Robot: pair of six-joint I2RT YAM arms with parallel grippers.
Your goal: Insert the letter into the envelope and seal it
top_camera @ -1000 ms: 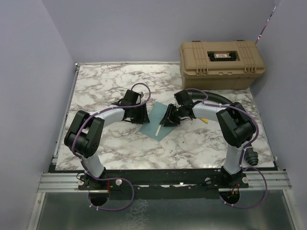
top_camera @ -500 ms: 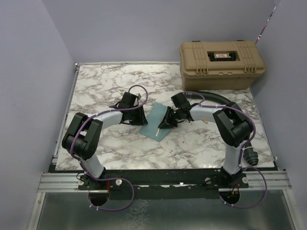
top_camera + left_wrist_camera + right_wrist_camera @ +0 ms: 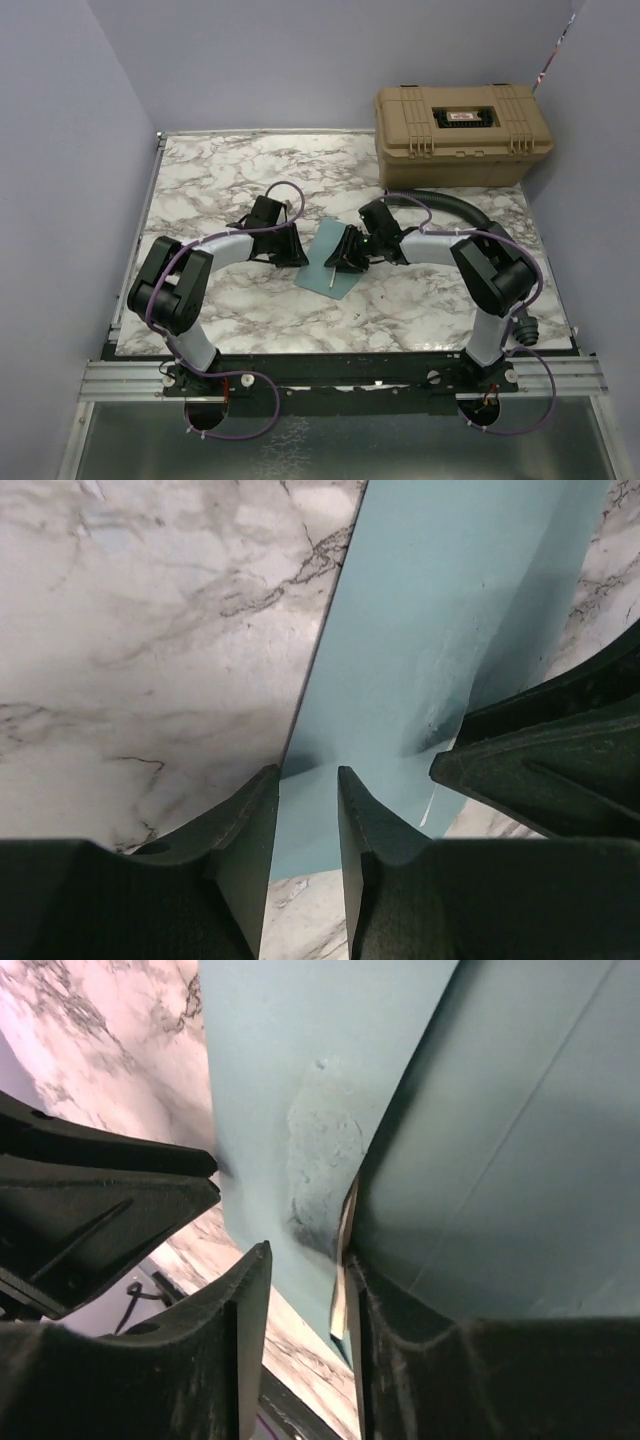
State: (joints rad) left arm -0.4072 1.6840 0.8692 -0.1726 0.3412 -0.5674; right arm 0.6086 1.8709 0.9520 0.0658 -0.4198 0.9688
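The teal envelope lies on the marble table between my two grippers. In the left wrist view the envelope fills the upper right. My left gripper stands open, its tips resting on the paper near the left edge. In the right wrist view the envelope's body lies to the left, and a darker teal panel, seemingly the flap, rises over the right finger. A cream sliver of the letter shows at that fold, and also in the top view. My right gripper is open.
A tan hard case sits at the back right of the marble table. Grey walls close in the left, back and right sides. A metal rail runs along the near edge by the arm bases.
Both grippers have drawn closer together over the envelope. The right arm has shifted left and nearer. The envelope now looks narrower from above, its right part lifted.
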